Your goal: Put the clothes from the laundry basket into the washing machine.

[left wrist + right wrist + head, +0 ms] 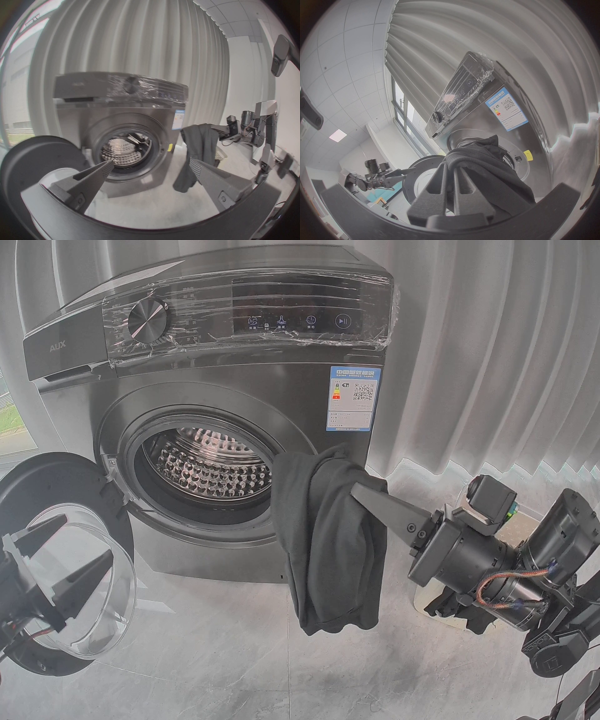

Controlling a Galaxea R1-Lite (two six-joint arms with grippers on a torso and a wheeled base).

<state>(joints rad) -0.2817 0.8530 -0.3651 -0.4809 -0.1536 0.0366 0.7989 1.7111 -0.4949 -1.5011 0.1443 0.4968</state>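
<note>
A grey front-loading washing machine (206, 365) stands ahead with its round door (62, 565) swung open to the left and the steel drum (209, 465) showing. My right gripper (356, 490) is shut on a black garment (331, 540), which hangs in the air just right of the drum opening; the same garment (487, 168) drapes over its fingers (437, 187) in the right wrist view. My left gripper (150, 167) is open and holds nothing, low at the left beside the open door. The laundry basket (437, 605) with dark clothes sits on the floor, mostly hidden behind the right arm.
White curtains (487, 352) hang behind and to the right of the machine. Grey tiled floor (219, 646) lies bare in front of the machine. The open door's glass bowl (94, 590) juts out near my left gripper.
</note>
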